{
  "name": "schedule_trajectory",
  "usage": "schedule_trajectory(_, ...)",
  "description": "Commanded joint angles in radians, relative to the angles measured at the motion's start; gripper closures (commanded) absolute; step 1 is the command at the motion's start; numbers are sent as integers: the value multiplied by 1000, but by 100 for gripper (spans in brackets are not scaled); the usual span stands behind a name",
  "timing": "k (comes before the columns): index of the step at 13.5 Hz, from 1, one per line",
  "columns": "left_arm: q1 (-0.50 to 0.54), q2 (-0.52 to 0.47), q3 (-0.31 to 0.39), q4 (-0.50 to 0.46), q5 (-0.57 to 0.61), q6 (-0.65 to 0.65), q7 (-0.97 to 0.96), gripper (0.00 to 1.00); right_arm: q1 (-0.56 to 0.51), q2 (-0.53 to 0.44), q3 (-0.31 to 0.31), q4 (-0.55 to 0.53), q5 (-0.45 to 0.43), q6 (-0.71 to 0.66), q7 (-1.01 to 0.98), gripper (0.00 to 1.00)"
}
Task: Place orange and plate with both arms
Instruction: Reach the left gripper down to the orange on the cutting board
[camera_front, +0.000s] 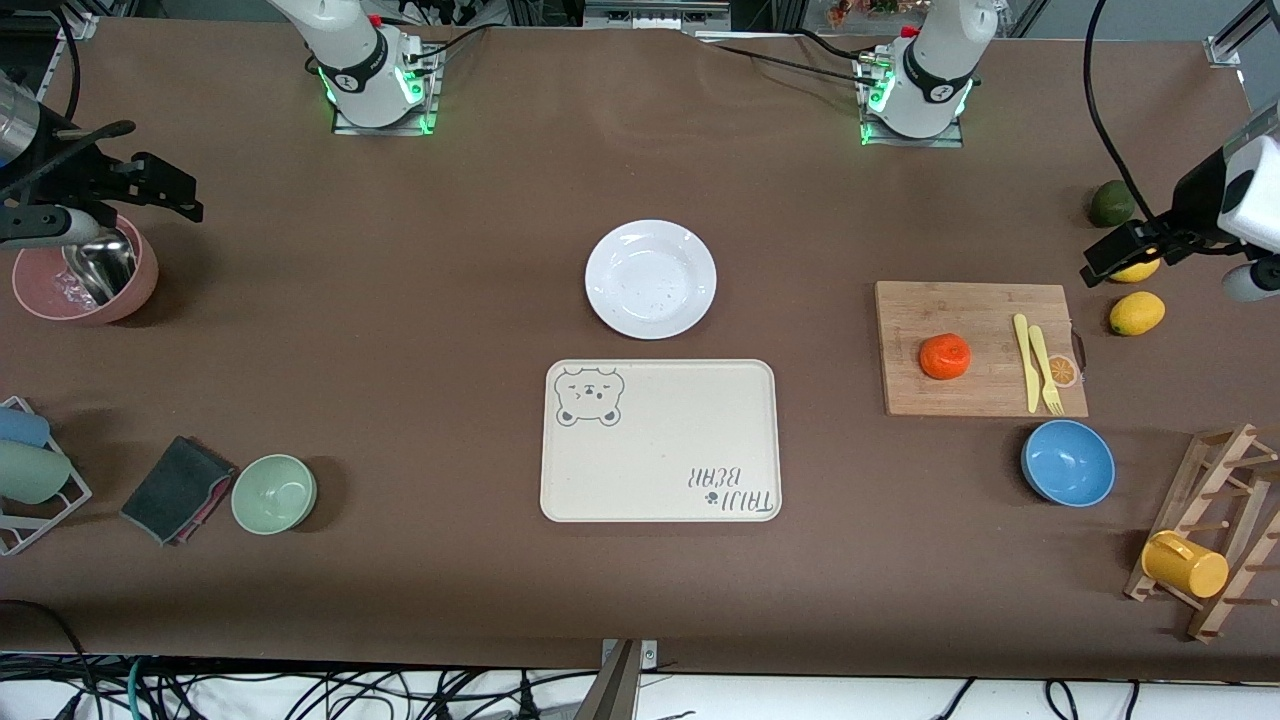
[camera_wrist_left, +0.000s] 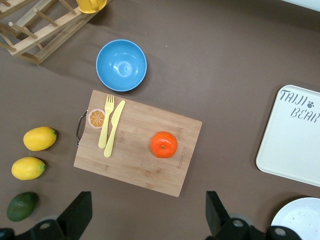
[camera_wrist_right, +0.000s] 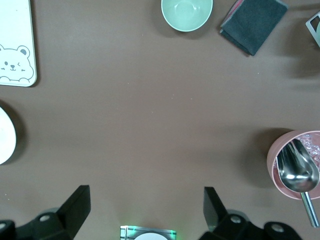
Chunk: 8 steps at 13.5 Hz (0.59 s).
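The right gripper (camera_wrist_right: 142, 212) hangs wide open and empty above bare brown surface (camera_front: 400, 300) beside the pink bowl (camera_front: 85, 275). The round glossy white plate (camera_front: 650, 278) lies well off toward the middle, just beside the cream bear tray (camera_front: 660, 440), probably its destination. The left gripper (camera_wrist_left: 147, 215), equally spread and empty, hovers near the lemons (camera_front: 1137, 313); the small bright orange (camera_wrist_left: 163, 144) sits on the bamboo cutting board (camera_wrist_left: 145, 165) just ahead of it, an easy first reach.

Both arms are just hanging out up high at their own ends of the table. The left gripper (camera_wrist_left: 145, 217) has its fingers spread wide, nothing in them. Same deal with the right gripper (camera_wrist_right: 145, 215), wide apart and empty.
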Motion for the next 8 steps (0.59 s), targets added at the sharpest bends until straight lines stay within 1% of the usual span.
schedule_trajectory(1,136,24,-158,19,26,0,0,0,-1,-2,-1,13,12,-17,-3,0)
schedule_trajectory(3,138,30,-159,15,24,2,0,0,-1,-2,-1,15,12,-16,-3,0)
schedule_trajectory(4,139,51,-159,8,24,8,0,0,-1,-2,-1,15,12,-16,-3,0)
schedule_trajectory(6,139,84,-163,-40,24,58,0,0,-1,-2,-1,13,12,-17,-3,0)
schedule_trajectory(8,142,87,-163,-88,24,97,0,0,-1,-2,-1,15,12,-16,-3,0)
